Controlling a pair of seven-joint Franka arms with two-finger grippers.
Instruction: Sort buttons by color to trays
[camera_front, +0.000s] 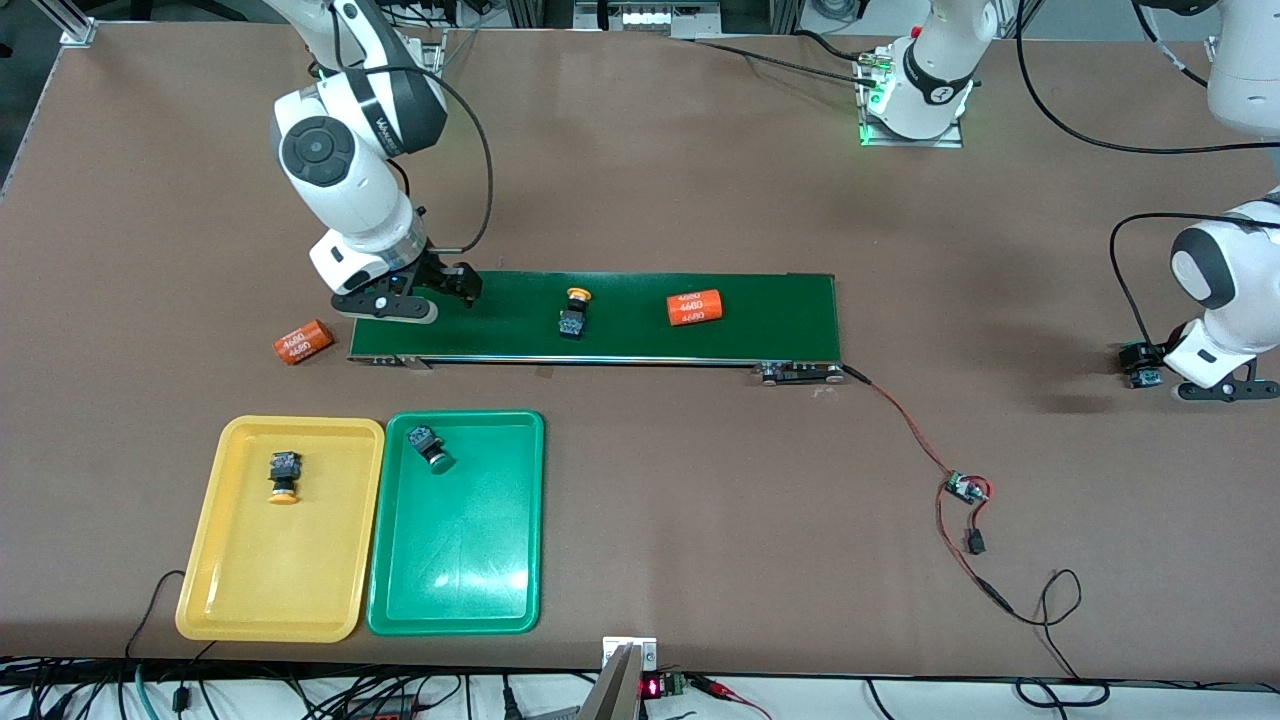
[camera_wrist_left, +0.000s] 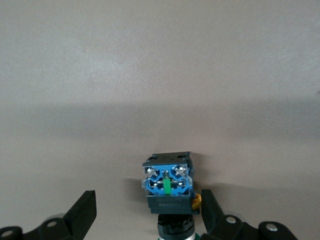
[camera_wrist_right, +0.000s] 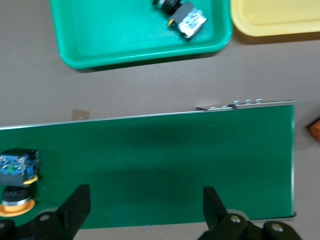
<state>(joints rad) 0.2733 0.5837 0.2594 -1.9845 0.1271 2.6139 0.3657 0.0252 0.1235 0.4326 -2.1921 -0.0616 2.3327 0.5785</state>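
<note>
Two sets of jaws gape empty: left gripper over brown table (camera_front: 700, 480), right gripper (camera_front: 440, 295) over green conveyor belt.

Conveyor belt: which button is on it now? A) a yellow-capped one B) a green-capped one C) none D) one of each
A: the only button on the conveyor belt is the yellow-capped button, which lies between the orange cylinder and the right gripper.
</note>
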